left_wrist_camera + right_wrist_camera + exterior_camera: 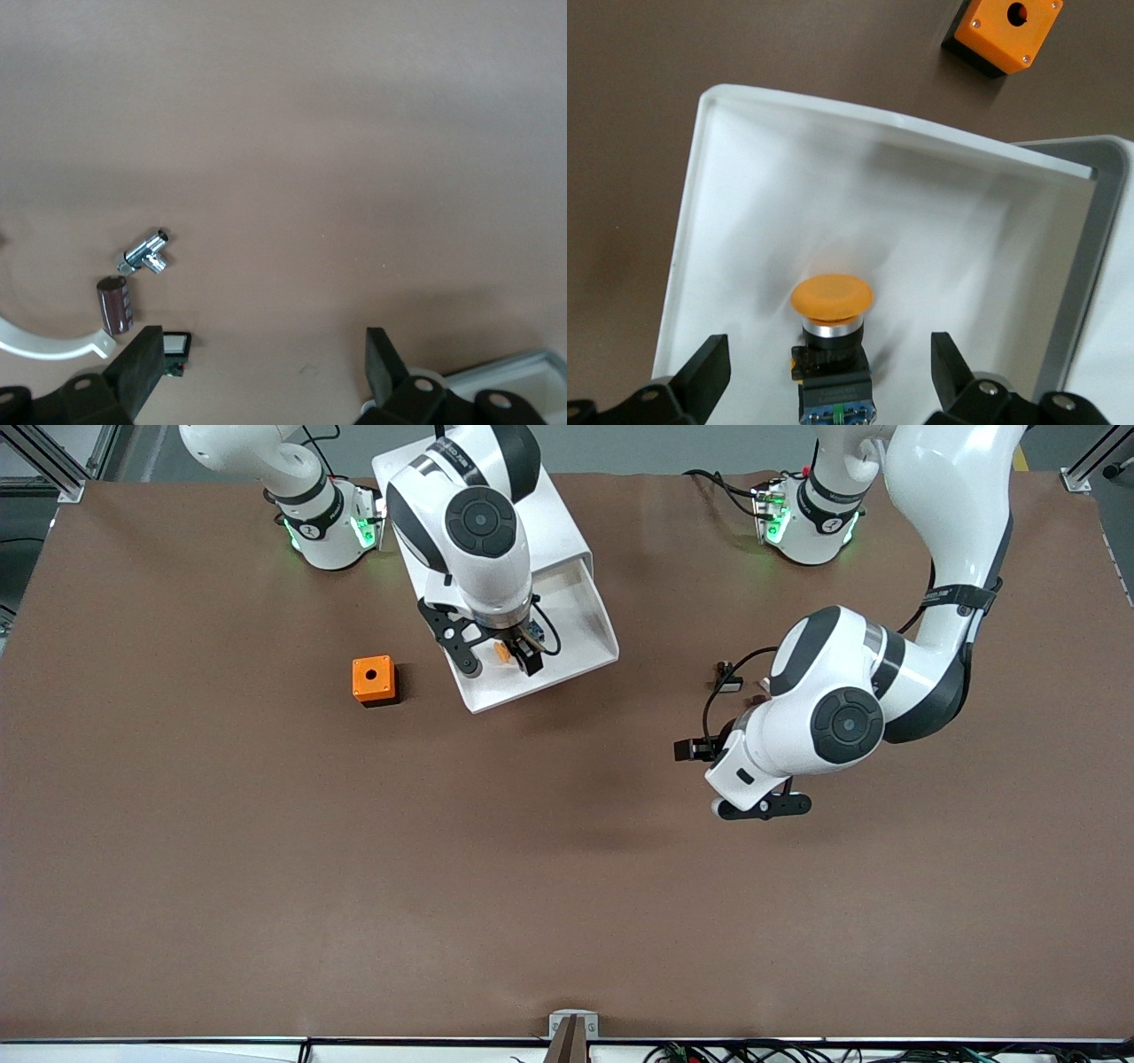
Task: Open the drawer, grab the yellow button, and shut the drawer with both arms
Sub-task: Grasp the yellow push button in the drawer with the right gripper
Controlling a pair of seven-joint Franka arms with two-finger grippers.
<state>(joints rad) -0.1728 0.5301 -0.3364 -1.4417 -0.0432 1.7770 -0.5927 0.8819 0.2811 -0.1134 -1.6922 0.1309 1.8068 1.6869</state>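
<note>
Orange-capped push-button (831, 332) lies in the pulled-out white plastic drawer (691, 266), directly below the right gripper (824, 376), whose fingers stand apart astride it. Lowering straight should centre the dark body before closing. Left gripper (261, 376) waits spread over the brown counter (266, 868).

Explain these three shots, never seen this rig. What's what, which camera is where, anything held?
Two white robot arms stand at a brown table. The wide picture looks down from across it; the other two come from cameras on each wrist.

The right gripper is open over the pulled-out top drawer of a white cabinet, its fingers either side of the orange-capped button lying inside, not yet gripped. The left gripper is open too, holding nothing, and waits over bare table toward its own end.

An orange cube with a hole sits beside the drawer. Small loose parts lie by the left arm.
</note>
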